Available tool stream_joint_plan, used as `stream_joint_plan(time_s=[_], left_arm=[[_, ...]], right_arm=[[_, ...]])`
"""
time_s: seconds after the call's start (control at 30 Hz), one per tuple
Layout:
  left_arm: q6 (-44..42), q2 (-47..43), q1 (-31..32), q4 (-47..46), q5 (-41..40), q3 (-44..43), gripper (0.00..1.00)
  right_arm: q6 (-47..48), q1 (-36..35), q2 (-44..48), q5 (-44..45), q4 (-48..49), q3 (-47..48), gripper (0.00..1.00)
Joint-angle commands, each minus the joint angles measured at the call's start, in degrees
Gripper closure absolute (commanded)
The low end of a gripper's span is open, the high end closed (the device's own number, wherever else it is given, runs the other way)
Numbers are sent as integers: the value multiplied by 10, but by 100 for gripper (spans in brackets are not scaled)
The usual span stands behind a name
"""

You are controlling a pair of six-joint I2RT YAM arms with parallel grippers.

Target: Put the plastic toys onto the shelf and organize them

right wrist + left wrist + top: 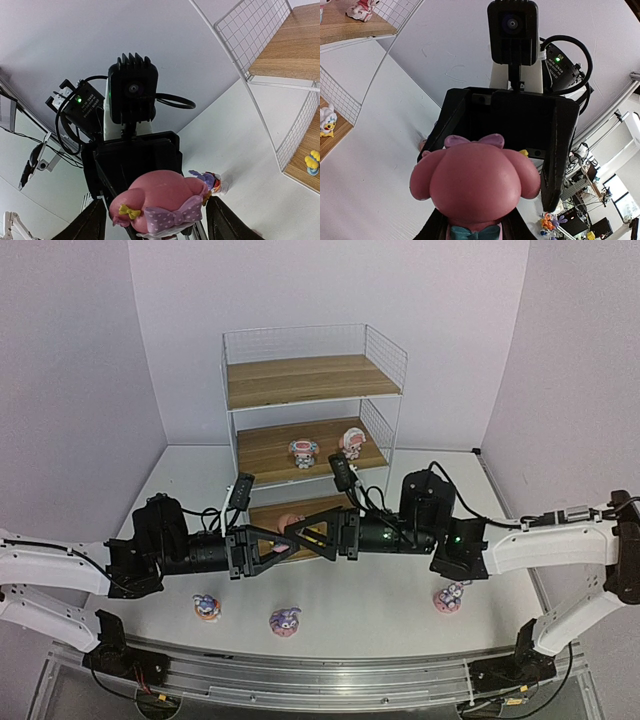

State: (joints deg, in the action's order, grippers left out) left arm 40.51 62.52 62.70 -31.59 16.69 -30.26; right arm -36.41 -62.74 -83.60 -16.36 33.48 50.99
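A pink round-headed toy (289, 525) with a purple bow sits between both grippers, in front of the shelf (300, 380). My left gripper (284, 544) is shut on its body; its head fills the left wrist view (475, 180). My right gripper (296, 538) is open, one finger on each side of the toy (160, 200). Two pink-and-white toys (304, 452) (353, 442) stand on the middle board. A yellowish toy (327, 121) stands on the bottom board. Three purple bunnies (207, 607) (285, 621) (449, 597) stand on the table.
The shelf's white wire mesh sides (250, 25) rise close behind the grippers. Its top board holds nothing. The arms span the table's middle, with cables looping above them. A metal rail (320, 680) runs along the near edge.
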Motion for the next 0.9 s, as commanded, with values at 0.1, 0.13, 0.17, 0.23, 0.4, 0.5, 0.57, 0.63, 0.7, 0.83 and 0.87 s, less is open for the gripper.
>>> stream_joint_plan(time_s=[0.1,0.13,0.17,0.23,0.4,0.5,0.57,0.63,0.7,0.83,0.87], left_arm=[[-6,-8,1,-23,-14,-8,100],[-6,-7,1,-23,-16,-8,100],[-6,-6,1,-22,-16,-9,100],[-7,-4,1,-20,-16,-12,100],[-8,-1,1,-15,-20,-12,100],[-6,-4,1,-15,-28,-9,100],[-6,-4,1,-14,-33,-7,100],[-7,-4,2,-14,-33,-8,100],[-9,-3,1,-14,-31,-10,100],[-11,-3,1,-8,-29,-12,100],[-13,-5,2,-5,-27,-12,100]], right_arm=[[-19,-4,-10,3,37,31,38],[-22,-4,-13,1,37,33,39],[-23,-4,-16,-2,37,35,40],[-26,-5,-23,-5,37,39,41],[-42,-6,-28,17,49,37,40],[-64,-6,-28,42,74,27,38],[-77,-7,-32,40,91,27,38],[-84,-7,-38,33,96,33,41],[-92,-6,-43,34,98,36,48],[-92,-7,-47,35,99,37,70],[-91,-6,-47,33,98,36,73]])
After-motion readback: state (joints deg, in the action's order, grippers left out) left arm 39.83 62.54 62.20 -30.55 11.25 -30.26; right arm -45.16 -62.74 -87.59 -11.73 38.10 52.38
